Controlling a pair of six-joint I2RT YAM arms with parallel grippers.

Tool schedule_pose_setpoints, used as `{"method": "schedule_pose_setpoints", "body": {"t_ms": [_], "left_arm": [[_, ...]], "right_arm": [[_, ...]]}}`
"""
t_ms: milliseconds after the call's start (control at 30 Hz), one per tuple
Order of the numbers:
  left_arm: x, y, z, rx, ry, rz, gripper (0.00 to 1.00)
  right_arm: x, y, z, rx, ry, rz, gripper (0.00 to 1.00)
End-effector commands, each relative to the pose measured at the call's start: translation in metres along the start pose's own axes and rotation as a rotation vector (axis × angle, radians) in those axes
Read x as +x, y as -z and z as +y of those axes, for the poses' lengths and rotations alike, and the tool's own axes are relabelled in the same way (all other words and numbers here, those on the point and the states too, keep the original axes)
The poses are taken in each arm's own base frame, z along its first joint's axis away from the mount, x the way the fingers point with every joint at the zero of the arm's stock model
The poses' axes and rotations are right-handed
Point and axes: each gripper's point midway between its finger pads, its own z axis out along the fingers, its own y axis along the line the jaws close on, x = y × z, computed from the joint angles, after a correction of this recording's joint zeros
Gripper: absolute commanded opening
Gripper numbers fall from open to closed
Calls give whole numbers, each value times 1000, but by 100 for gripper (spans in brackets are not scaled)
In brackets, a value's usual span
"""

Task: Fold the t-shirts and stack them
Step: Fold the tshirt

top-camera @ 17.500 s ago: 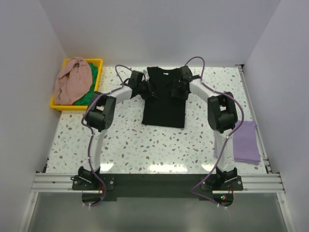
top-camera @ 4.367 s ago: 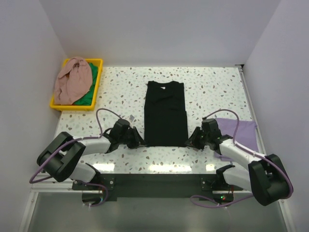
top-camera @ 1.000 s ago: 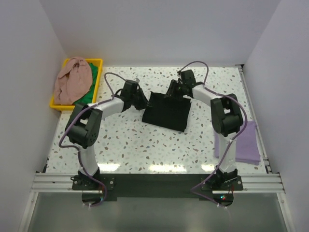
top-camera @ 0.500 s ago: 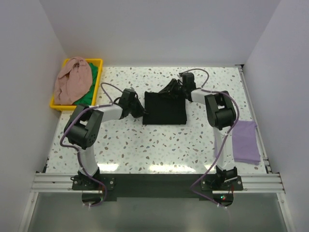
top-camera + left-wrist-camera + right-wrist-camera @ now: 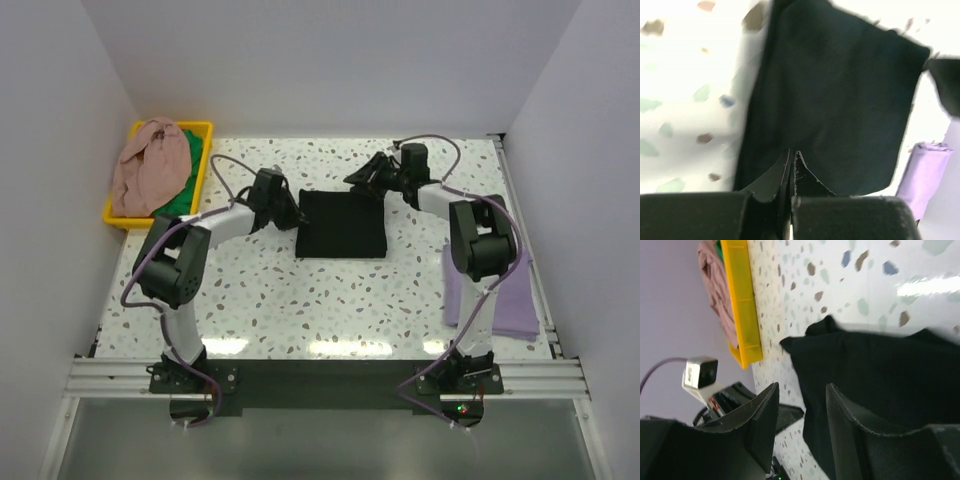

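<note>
Black t-shirt lies folded to a flat rectangle on the speckled table, a bit above centre of the top view. My L gripper sits at the shirt's left edge. In the L wrist cam the fingers are pressed together w/ no gap, tips right at the cloth edge of the shirt; can't tell if any fabric is pinched between them. My R gripper is just beyond the shirt's upper-right corner. In the R wrist cam the fingers stand apart w/ nothing between them, only shirt, table and the tip of my L gripper showing through the gap. Lavender t-shirt lies folded at the right edge of the table, well apart from the black one. Yellow bin is at upper left, w/ the pink t-shirt heaped on top and the green t-shirt poking out under it at the bin's right side.
</note>
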Motion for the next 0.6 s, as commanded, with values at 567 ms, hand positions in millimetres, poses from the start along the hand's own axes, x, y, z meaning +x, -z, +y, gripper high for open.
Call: {"method": "schedule_pose_setpoints", "body": {"t_ms": [567], "left_arm": [[-95,-72,12,87,-6,-63,0]], "right_arm": [[124,38,-61,44,1,167,45]]}}
